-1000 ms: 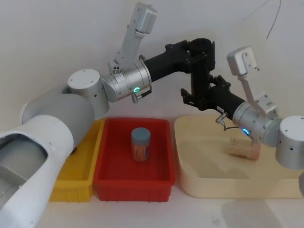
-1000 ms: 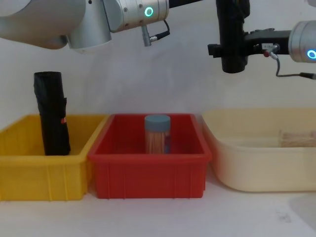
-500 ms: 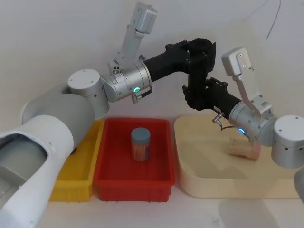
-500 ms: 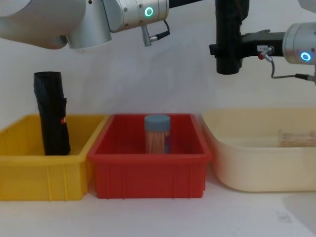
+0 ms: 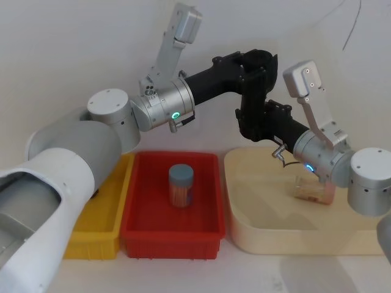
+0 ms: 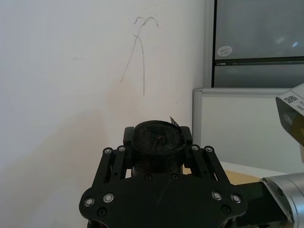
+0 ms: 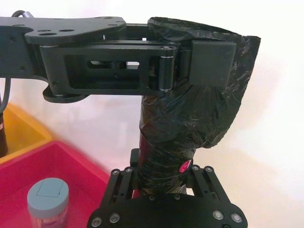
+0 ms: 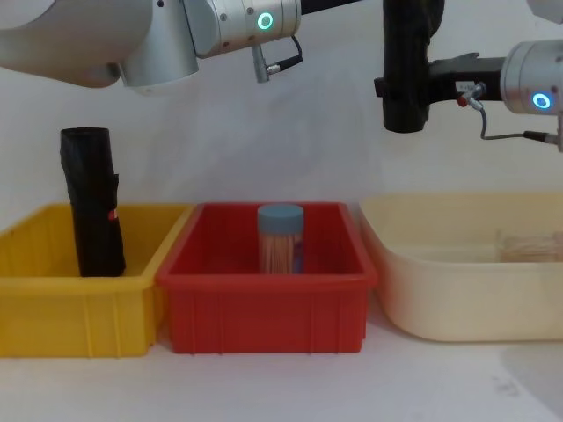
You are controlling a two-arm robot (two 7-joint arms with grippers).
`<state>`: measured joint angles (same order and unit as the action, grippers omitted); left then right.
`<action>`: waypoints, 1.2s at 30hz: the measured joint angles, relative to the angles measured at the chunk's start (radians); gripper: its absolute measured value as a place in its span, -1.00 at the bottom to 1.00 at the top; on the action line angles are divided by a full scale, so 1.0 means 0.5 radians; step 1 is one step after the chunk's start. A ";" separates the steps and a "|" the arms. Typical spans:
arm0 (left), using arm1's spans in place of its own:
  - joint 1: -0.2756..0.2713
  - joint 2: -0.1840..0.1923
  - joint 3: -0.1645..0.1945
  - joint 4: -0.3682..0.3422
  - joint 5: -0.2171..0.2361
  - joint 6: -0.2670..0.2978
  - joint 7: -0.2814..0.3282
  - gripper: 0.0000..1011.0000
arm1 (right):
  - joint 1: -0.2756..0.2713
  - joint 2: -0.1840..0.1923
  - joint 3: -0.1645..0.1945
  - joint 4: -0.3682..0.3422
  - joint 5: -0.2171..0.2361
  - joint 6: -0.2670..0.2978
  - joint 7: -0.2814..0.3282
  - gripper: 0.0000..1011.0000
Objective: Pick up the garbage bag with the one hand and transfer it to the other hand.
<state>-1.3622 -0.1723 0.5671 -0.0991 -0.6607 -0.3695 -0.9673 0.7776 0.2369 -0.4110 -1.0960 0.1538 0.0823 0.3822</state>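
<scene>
While both black two-finger grippers, left (image 5: 256, 67) and right (image 5: 249, 125), clamp the black rolled plastic garbage bag (image 8: 405, 79), you risk tearing it if either pulls.

Plain white wall (image 6: 71, 95), grey-framed window (image 6: 259, 42) at one side, white tabletop (image 8: 281, 387)

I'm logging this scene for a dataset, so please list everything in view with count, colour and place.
Rolled black plastic garbage bag: one, black, upright in mid-air, held between both grippers.
Second black roll: one, black with a small red mark, standing in the yellow bin.
Yellow plastic bin: one, on the left.
Red plastic bin: one, in the middle.
Blue-lidded clear jar: one, upright in the red bin.
Cream tub: one, on the right.
Pale clear container: one, inside the cream tub.
Left gripper: black, green-ringed arm, clamped near the bag's top.
Right gripper: black, blue-ringed arm, around the bag's lower part.
</scene>
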 joint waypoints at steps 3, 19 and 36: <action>0.000 0.000 0.000 0.000 0.000 0.000 0.000 0.08 | 0.001 -0.001 -0.001 0.002 -0.001 -0.001 -0.001 -0.02; 0.000 0.000 0.000 0.000 0.000 0.000 0.000 0.90 | -0.017 0.000 0.019 -0.009 -0.024 0.019 -0.056 -0.02; 0.000 0.000 0.000 0.000 0.000 0.000 0.000 0.98 | -0.151 0.037 0.148 -0.136 -0.090 0.197 -0.343 -0.02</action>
<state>-1.3622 -0.1724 0.5671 -0.0991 -0.6608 -0.3695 -0.9672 0.7019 0.2552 -0.3369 -1.1641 0.1086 0.1807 0.2108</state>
